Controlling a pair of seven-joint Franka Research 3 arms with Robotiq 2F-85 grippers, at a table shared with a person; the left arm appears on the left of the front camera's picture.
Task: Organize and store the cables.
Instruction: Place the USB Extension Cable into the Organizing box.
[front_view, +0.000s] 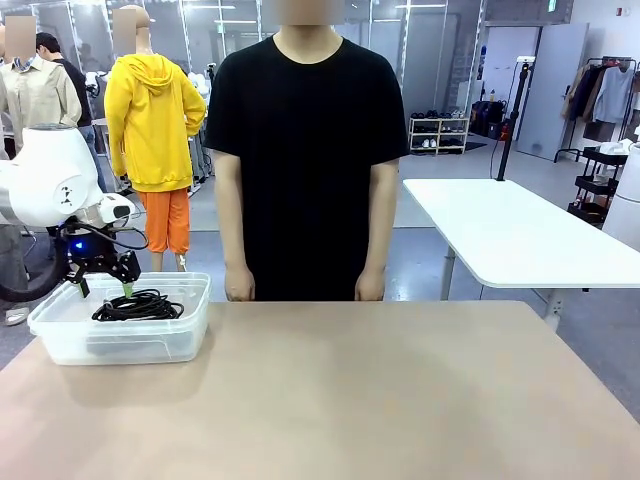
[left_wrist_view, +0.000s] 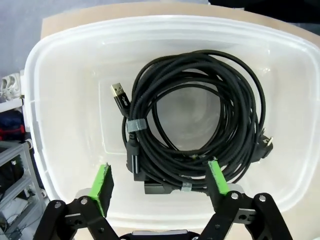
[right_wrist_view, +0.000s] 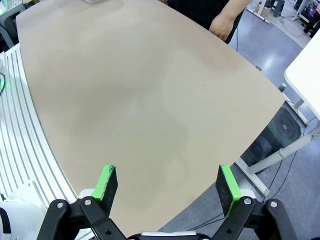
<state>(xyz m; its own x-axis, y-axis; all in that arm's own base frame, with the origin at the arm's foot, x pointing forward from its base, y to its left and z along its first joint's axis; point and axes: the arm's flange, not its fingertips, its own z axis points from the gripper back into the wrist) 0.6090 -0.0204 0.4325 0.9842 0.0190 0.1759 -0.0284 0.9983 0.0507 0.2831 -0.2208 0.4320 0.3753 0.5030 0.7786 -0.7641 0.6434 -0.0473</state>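
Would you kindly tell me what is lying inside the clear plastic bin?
Coiled black cables lie in the bin, a USB plug showing. How many coils overlap cannot be told.

Most of the bench (front_view: 380, 390) lies bare from the centre to the right edge of the front view, so you can sweep a gripper across it freely. At the left edge the clear bin (front_view: 60, 335) blocks low passes, and the cables (left_wrist_view: 200, 115) fill its middle and right. The left gripper (left_wrist_view: 159, 181) hangs spread wide above the bin. The person's hands (front_view: 238, 285) hang at the bench's far edge, centre frame.
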